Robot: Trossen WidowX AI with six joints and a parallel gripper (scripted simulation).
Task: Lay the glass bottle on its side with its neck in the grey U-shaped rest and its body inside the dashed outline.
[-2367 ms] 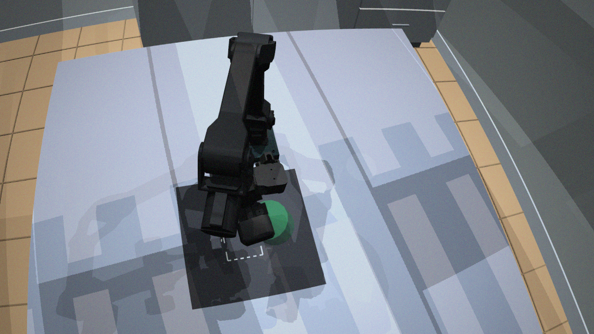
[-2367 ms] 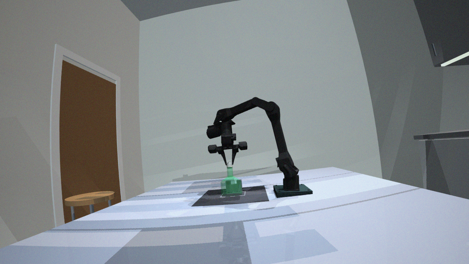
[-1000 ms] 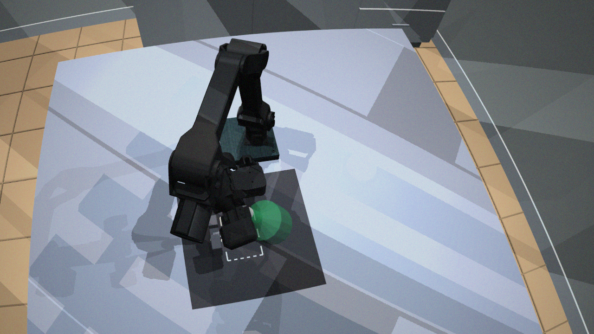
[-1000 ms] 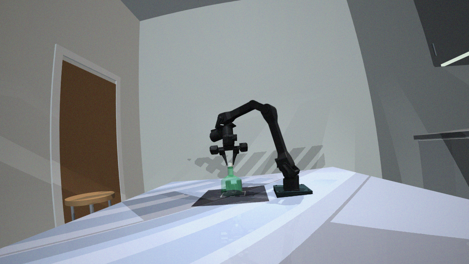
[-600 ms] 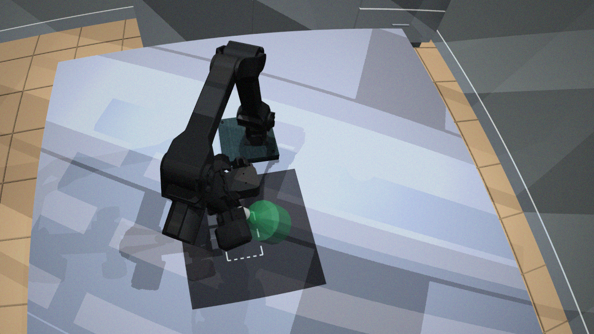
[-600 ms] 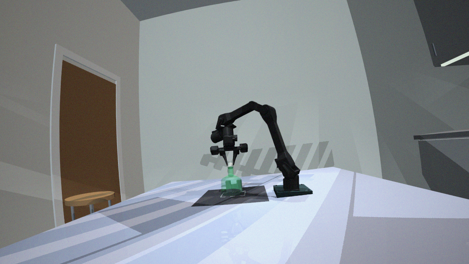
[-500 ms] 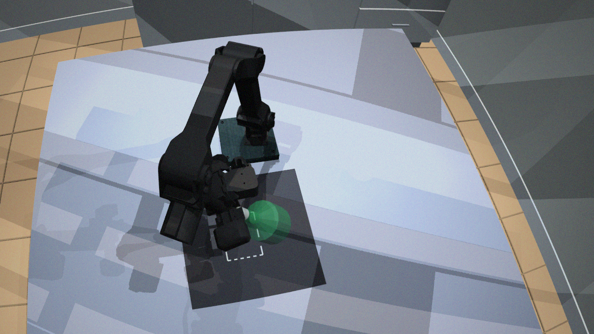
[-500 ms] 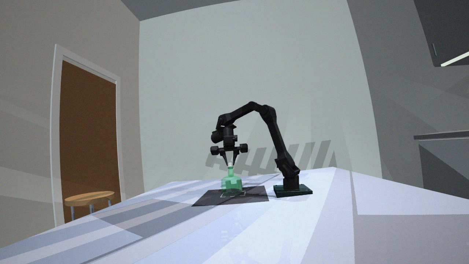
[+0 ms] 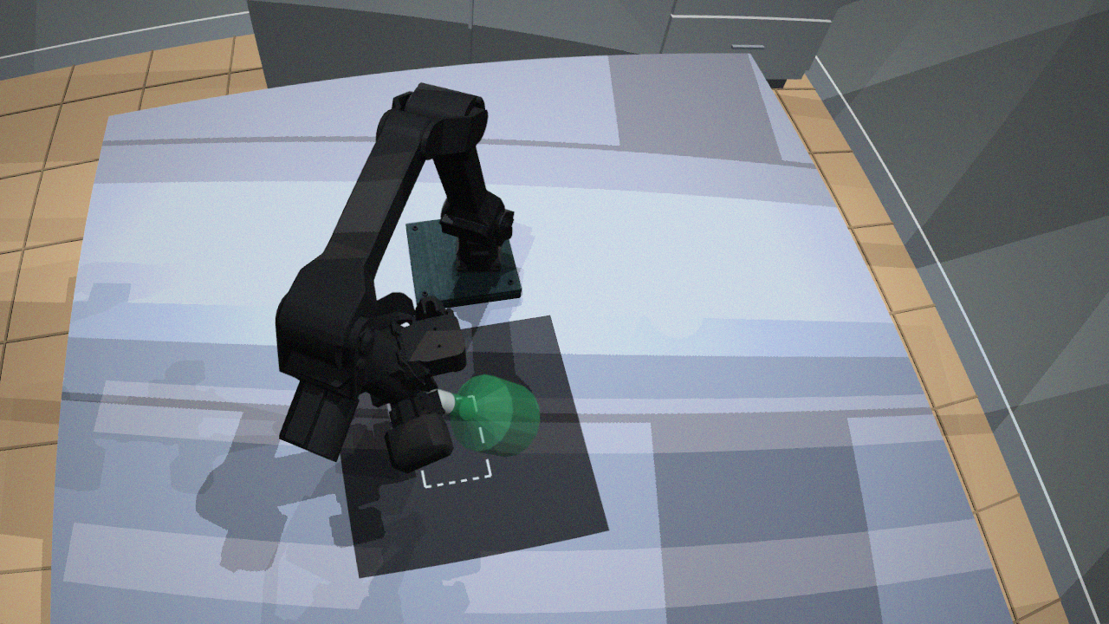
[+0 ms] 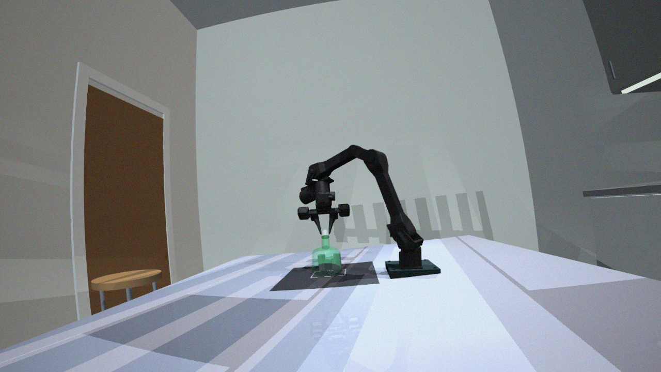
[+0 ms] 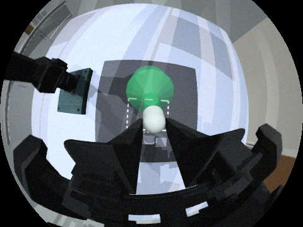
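Black gripper (image 9: 444, 393) (image 10: 325, 232) (image 11: 153, 121), ctr of wrist frame, clamped on white-capped green glass bottle (image 9: 496, 415) (image 10: 326, 260) (image 11: 149, 85), tilted in top view.

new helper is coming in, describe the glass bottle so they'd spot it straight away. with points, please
On the table is a dark square mat (image 9: 542, 497) (image 10: 295, 282) (image 11: 186, 82), beside the arm's teal base plate (image 9: 426, 263) (image 10: 392, 273) (image 11: 67, 102). Over that mat, the black gripper (image 9: 445, 399) (image 10: 325, 231) (image 11: 153, 121) grips the glass bottle (image 9: 500, 419) (image 10: 326, 259) (image 11: 149, 85) by its white top. It is see-through green, round-bodied and narrow-necked, unlike the flat, square-cornered plate.
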